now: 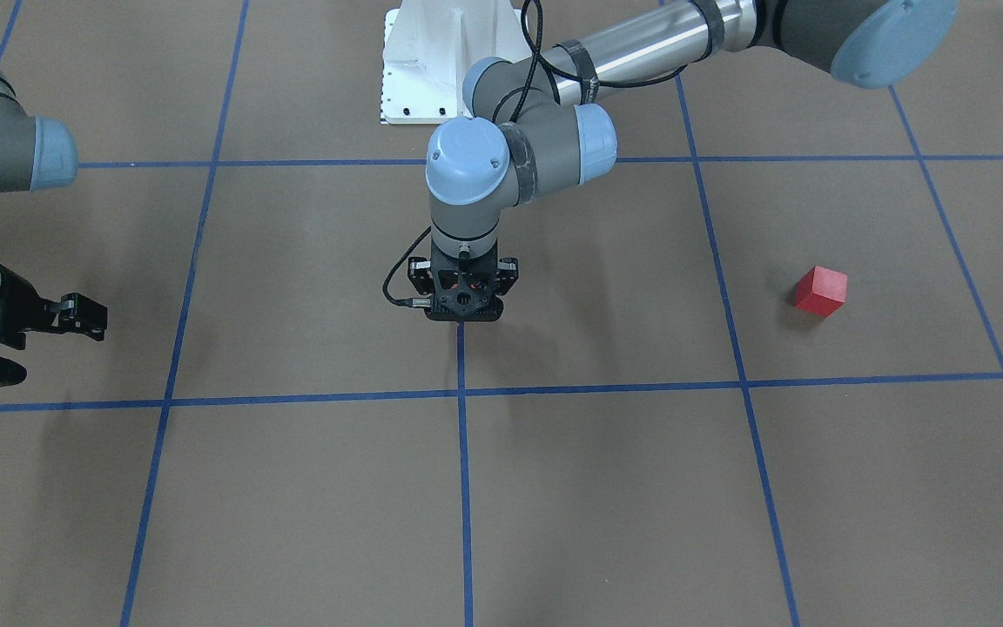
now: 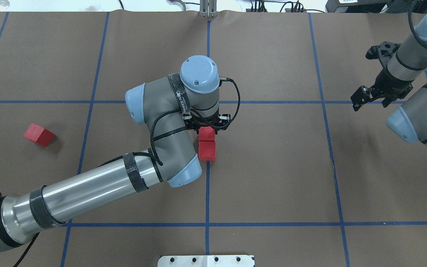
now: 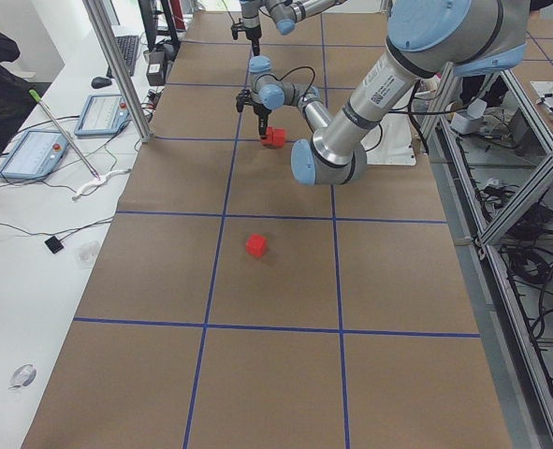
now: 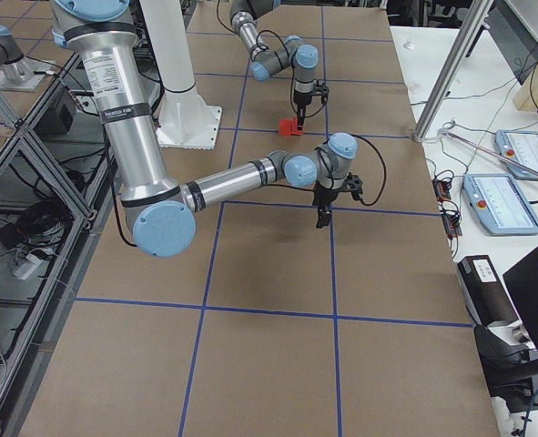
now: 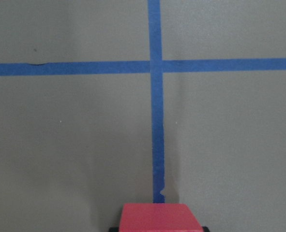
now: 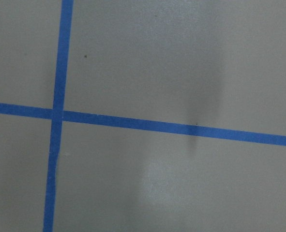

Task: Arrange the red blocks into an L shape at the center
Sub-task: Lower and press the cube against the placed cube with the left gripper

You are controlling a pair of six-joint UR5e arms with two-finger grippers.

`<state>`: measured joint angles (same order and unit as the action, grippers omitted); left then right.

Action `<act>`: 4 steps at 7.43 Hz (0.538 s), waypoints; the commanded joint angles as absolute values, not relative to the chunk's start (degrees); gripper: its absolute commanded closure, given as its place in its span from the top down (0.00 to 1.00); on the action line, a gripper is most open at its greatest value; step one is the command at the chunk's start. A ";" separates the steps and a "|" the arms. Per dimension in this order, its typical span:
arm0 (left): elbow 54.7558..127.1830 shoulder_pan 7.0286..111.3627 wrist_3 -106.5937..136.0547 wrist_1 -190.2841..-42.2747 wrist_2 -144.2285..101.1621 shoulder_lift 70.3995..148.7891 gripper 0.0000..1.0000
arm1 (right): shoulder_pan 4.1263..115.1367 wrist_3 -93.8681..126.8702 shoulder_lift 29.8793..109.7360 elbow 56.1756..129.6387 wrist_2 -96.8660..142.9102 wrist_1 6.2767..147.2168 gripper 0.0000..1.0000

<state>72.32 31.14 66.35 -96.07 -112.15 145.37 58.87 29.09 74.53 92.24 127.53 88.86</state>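
Red block (image 2: 206,134) gripped in bent left arm's (image 2: 169,148) downward-pointing jaws.

Lettering on the left arm's wrist band (image 2: 182,99), possibly "SPEED", blurred.

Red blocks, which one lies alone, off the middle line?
The block out on the robot's left; the other two are together at that line.
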 commanded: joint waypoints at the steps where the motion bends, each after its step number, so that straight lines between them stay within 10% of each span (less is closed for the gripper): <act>1: 72.33 31.11 66.62 -96.06 -112.15 145.37 0.00 | 58.89 29.09 74.53 92.37 127.53 88.86 1.00; 4: 72.33 31.11 67.59 -96.06 -112.15 145.28 0.00 | 58.89 29.09 74.53 92.46 127.53 88.86 1.00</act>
